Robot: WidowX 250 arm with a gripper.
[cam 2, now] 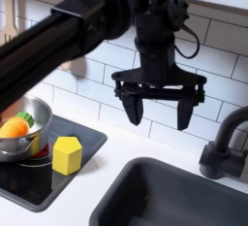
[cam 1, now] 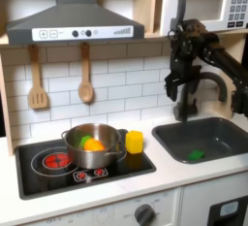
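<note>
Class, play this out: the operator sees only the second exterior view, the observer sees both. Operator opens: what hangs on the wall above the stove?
Observer: In the first exterior view, a wooden spatula and a wooden spoon hang on the tiled wall.
Operator: Anything in the sink?
Observer: Yes, a small green thing lies on the sink floor.
Operator: What is above the end effector?
Observer: A microwave sits high on the first exterior view's right.
Operator: And over the pot?
Observer: A grey hood with knobs.
</note>
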